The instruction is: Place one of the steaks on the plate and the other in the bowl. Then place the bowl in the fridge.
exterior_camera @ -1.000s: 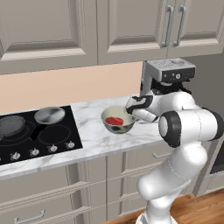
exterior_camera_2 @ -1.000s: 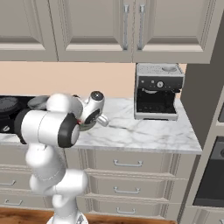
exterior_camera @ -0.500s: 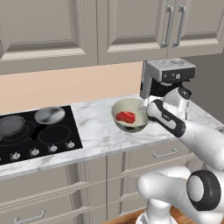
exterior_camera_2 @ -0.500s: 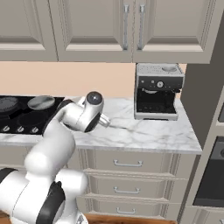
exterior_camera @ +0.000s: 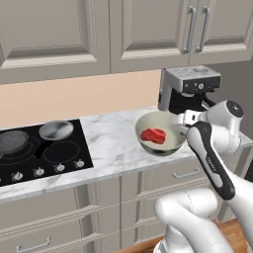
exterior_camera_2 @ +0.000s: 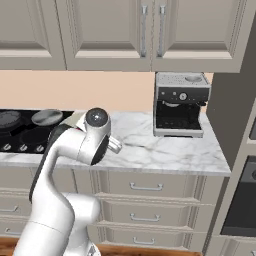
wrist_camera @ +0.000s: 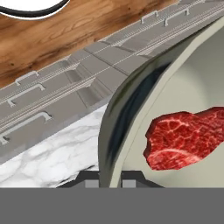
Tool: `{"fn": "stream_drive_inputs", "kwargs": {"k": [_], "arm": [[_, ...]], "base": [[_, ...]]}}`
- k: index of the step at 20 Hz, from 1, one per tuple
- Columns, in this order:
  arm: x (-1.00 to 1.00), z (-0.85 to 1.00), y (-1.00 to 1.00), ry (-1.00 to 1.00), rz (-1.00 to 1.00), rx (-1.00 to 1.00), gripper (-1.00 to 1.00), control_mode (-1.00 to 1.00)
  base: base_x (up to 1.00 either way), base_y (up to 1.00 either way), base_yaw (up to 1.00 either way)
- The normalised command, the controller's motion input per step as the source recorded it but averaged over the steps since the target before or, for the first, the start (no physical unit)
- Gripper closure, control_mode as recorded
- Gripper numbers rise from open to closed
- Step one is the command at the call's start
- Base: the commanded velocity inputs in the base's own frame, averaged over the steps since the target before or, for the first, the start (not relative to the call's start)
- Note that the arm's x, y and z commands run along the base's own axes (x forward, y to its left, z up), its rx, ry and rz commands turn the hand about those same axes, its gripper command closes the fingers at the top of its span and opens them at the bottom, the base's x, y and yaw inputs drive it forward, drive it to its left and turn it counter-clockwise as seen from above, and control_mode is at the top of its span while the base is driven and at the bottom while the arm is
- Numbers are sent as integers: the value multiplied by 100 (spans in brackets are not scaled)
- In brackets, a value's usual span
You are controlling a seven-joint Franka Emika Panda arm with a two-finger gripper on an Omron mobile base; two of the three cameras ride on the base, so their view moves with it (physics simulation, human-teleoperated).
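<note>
The cream-beige bowl point(exterior_camera: 165, 142) hangs tilted just above the marble counter, in front of the coffee machine. One red steak point(exterior_camera: 153, 135) lies inside it. My gripper point(exterior_camera: 186, 120) is shut on the bowl's right rim. In the hand view the bowl's rim point(wrist_camera: 114, 131) rises straight from my gripper point(wrist_camera: 110, 180), and the steak point(wrist_camera: 183, 138) rests against the greenish-grey inside. In the right base view my arm hides the bowl. The plate and the fridge are out of view.
A black-and-silver coffee machine point(exterior_camera: 190, 91) point(exterior_camera_2: 180, 102) stands at the back of the counter. The black cooktop point(exterior_camera: 39, 153) to the left carries a grey metal vessel point(exterior_camera: 56, 129) and a dark pan point(exterior_camera: 12, 141). Wall cabinets hang overhead; drawers point(exterior_camera_2: 145, 187) run below.
My arm has swung to the right, carrying the bowl with the steak up off the counter and back toward my base. The grip on the rim has stayed shut.
</note>
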Motion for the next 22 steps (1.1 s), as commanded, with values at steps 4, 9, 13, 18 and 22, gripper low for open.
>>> {"fn": "stream_drive_inputs", "kwargs": {"k": [4, 9, 13, 18, 22], "arm": [[-30, 6, -15, -1, 0, 0, 100, -100], [0, 0, 0, 0, 0, 0, 100, 100], [0, 0, 0, 0, 0, 0, 100, 100], [0, 0, 0, 0, 0, 0, 100, 100], [0, 0, 0, 0, 0, 0, 100, 100]], "base": [[0, 0, 0], [-25, 0, 1], [-100, 0, 6], [-82, 32, 9], [-22, 99, 3]]}}
